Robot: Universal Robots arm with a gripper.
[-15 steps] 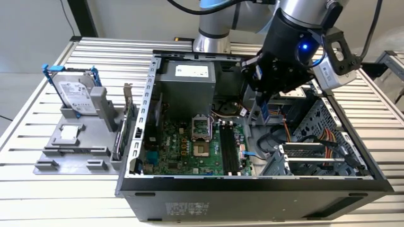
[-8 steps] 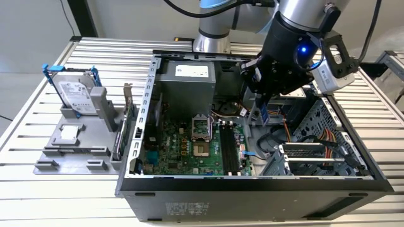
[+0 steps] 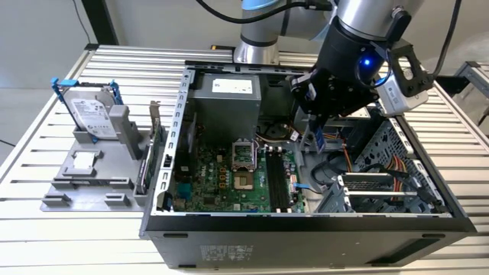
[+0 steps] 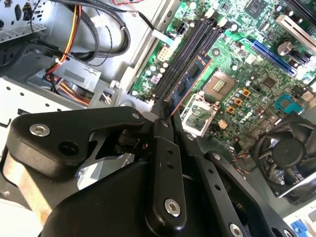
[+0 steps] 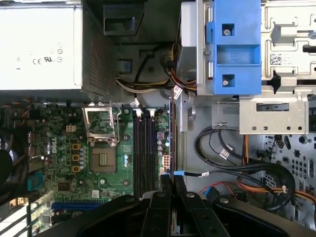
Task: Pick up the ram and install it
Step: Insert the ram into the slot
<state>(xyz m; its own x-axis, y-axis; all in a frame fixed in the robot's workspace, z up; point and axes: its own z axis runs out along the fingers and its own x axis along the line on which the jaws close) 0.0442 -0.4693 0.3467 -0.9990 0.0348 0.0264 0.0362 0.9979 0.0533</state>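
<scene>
My gripper [image 3: 314, 127] hangs inside the open computer case [image 3: 180, 120], shut on the ram [image 3: 312, 141]. The ram is a thin blue-green stick with black chips and points down toward the motherboard [image 3: 229, 177]. In the second wrist view the ram [image 4: 190, 79] sticks out past the closed gripper [image 4: 165, 111], above and alongside the black memory slots [image 4: 190, 47]. The first wrist view shows the ram [image 5: 171, 140] edge-on as a thin line ahead of the gripper [image 5: 168, 183], just beside the memory slots [image 5: 145, 148]. In the exterior view the memory slots [image 3: 276, 180] lie below the stick, toward that view's left.
A silver hard drive [image 3: 90, 113] and an upright card [image 3: 151, 146] stand in a grey fixture [image 3: 84, 183] on the slatted table at the exterior view's left. Inside the case are the power supply [image 3: 225, 94], the CPU socket [image 5: 102, 140], a blue drive bracket [image 5: 232, 47] and cable bundles [image 3: 390, 172].
</scene>
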